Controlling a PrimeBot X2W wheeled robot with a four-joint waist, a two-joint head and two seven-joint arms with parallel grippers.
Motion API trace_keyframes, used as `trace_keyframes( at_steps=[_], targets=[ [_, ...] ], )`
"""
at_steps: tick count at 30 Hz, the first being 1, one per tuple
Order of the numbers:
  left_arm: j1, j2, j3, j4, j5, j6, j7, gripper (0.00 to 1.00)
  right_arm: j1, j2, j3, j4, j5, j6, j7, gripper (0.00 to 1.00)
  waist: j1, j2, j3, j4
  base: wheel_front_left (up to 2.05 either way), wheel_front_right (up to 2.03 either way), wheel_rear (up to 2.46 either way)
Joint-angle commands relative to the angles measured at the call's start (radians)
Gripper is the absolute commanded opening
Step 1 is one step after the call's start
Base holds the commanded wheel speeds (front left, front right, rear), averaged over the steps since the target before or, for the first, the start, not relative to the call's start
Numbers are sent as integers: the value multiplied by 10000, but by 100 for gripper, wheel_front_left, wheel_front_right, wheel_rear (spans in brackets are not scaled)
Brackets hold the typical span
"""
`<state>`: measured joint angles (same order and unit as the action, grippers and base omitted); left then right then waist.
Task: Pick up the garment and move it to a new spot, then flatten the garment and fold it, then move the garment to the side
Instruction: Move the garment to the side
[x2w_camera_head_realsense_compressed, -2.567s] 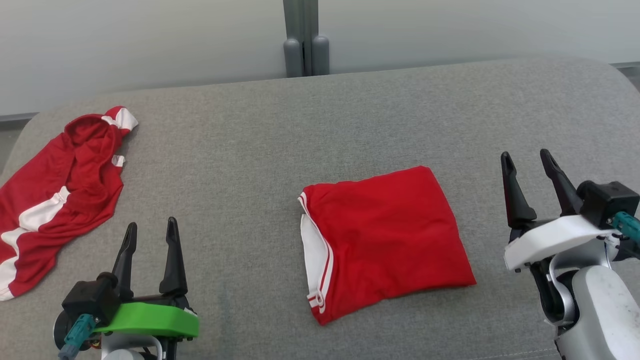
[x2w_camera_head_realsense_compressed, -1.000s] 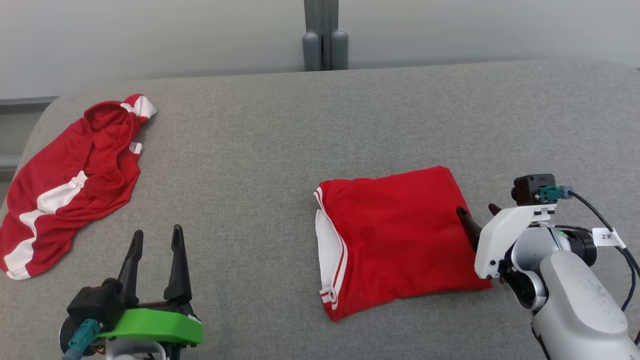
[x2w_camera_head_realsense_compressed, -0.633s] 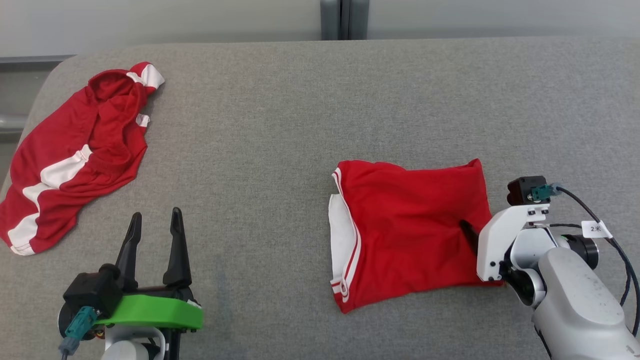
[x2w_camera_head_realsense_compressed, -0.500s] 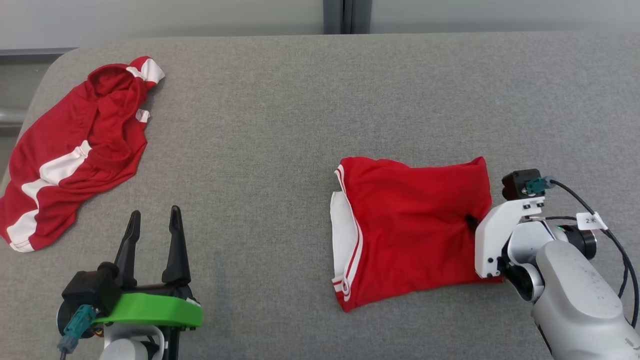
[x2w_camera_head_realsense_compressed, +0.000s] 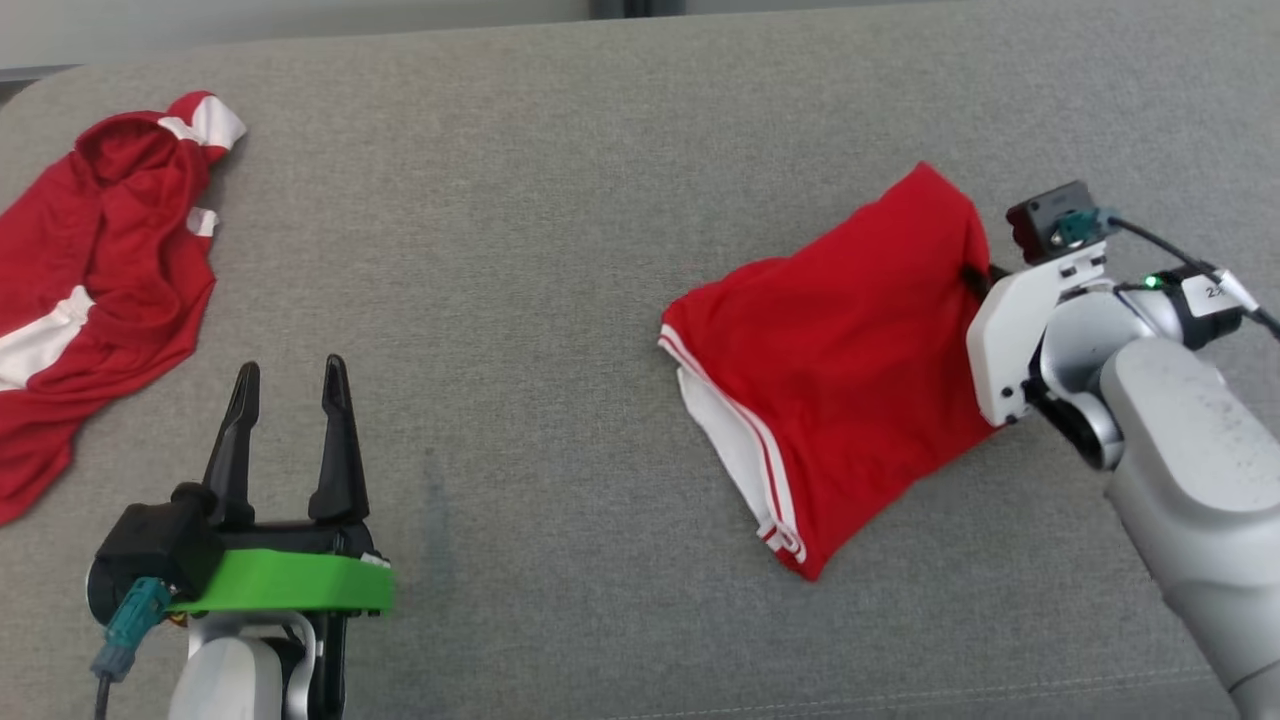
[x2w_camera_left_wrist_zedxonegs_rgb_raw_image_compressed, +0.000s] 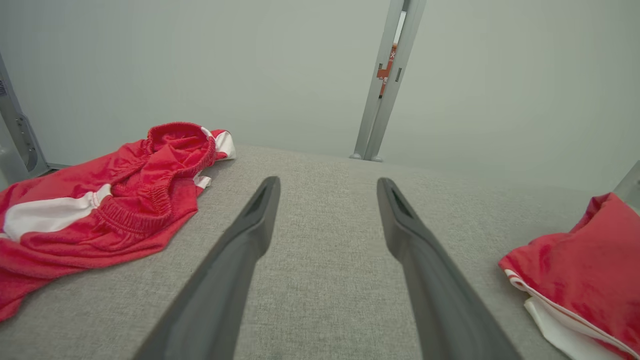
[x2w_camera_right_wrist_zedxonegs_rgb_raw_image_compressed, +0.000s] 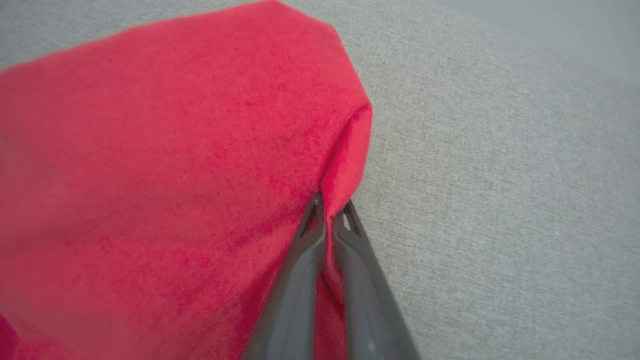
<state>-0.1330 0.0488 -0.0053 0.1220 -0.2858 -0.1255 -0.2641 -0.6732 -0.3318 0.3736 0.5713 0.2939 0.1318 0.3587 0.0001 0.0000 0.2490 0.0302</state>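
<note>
A folded red garment (x2w_camera_head_realsense_compressed: 840, 370) with a white-striped hem lies right of centre on a grey cloth-covered table (x2w_camera_head_realsense_compressed: 550, 200). The right end effector (x2w_camera_right_wrist_zedxonegs_rgb_raw_image_compressed: 327, 215) is at the garment's right edge, its two dark fingers pressed together with a ridge of red fabric pinched between them. Seen from the head, that end effector (x2w_camera_head_realsense_compressed: 975, 272) is mostly hidden behind its white wrist housing, just beside the cloth. The pinched side of the garment stands higher, and the striped hem points down and to the left, resting on the table.

The left end effector (x2w_camera_head_realsense_compressed: 290, 375) is at the lower left, well apart from the folded garment. Its fingers are spread wide and hold nothing.

A second red and white garment (x2w_camera_head_realsense_compressed: 110, 250) lies crumpled at the table's far left edge.
</note>
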Motion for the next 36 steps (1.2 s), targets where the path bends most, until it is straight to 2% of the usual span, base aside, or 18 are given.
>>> trace_keyframes(
  at_steps=[1, 5, 11, 15, 25, 28, 31, 32, 33, 36],
  targets=[
    [-246, 34, 32, -150, 174, -41, 0, 100, -304, -156, -53, -3, -106, -19, -143, 0, -1, 0, 606, -619, 0, 0, 0],
    [-619, 204, -217, -653, 497, -52, 0, 100, -1141, -596, -747, 341, -407, -19, -781, 0, -1, 0, 1450, -1446, 0, 0, 0],
    [-1223, 678, -953, -1229, 499, -56, 0, 100, -1787, -1191, -1997, 1107, -910, -18, -1581, 0, -1, 0, 2324, -2005, 0, 0, 0],
    [-1594, 938, -1439, -1624, 639, -54, 0, 100, -2115, -1706, -2620, 1397, -1364, -18, -2081, 0, -1, 0, 2898, -2078, 0, 0, 0],
    [-1847, 1538, -1663, -2677, 895, -54, 0, 100, -2765, -2822, -3526, 1780, -2832, -19, -2959, 0, -1, 0, 4037, -1908, 0, 0, 0],
    [-1928, 1593, -1663, -2955, 993, -54, 0, 100, -2818, -3043, -4087, 1935, -3264, -19, -3029, 0, -1, 0, 4204, -1778, 0, 0, 0],
    [-1896, 1554, -1529, -3155, 993, -54, 0, 100, -2736, -2899, -4747, 1954, -3639, -18, -3205, 0, -1, 0, 4282, -1690, 0, 0, 0],
    [-1877, 1527, -1502, -3183, 974, -55, 0, 100, -2675, -2867, -4878, 1953, -3750, -18, -3256, 22, -1, 0, 4281, -1666, 0, 0, 0],
    [-1853, 1514, -1497, -3189, 947, -55, 0, 100, -2612, -2855, -5084, 1926, -3876, -18, -3369, 100, -1, 0, 4261, -1626, 0, 0, 0],
    [-1768, 1383, -1452, -3075, 859, -55, 0, 100, -2332, -2775, -5455, 1831, -4233, -18, -3873, 100, -1, 0, 4052, -1477, 0, 0, 0]
  ],
)
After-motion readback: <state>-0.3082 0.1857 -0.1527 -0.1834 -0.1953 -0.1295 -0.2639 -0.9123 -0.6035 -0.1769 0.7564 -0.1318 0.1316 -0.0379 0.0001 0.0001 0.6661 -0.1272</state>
